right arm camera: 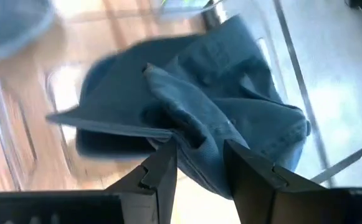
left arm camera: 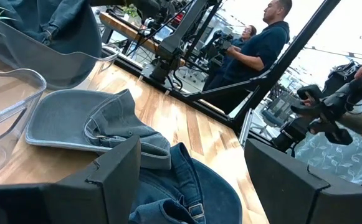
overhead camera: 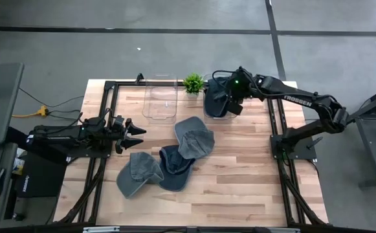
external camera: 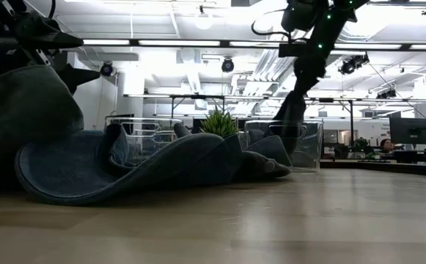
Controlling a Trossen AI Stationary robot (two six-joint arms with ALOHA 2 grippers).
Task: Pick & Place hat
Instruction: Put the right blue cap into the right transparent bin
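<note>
A dark blue denim hat (right arm camera: 193, 93) hangs in my right gripper (right arm camera: 199, 155) over the right clear container (overhead camera: 215, 116) at the table's far side. In the low view the hat (external camera: 293, 121) dips inside that container (external camera: 311, 147). Three more hats lie overlapping mid-table: a grey one (overhead camera: 194, 137), a dark blue one (overhead camera: 175, 168) and a grey one (overhead camera: 138, 175). My left gripper (overhead camera: 134, 133) is open and hovers left of them, touching nothing; its wrist view shows the grey hat (left arm camera: 75, 118) ahead. My right gripper pinches a bunched fold of the denim hat's crown (right arm camera: 196, 134) between its two fingers, coming from above and pointing down. The hat hangs below the fingers, slack, with its brim (right arm camera: 106, 127) spread out over the container's floor. I cannot tell whether it rests on that floor.
An empty clear container (overhead camera: 160, 100) stands left of the filled one, with a small green plant (overhead camera: 193, 83) between them at the far edge. Black frame rails (overhead camera: 275, 123) run along both table sides. People (left arm camera: 255, 50) stand beyond the table.
</note>
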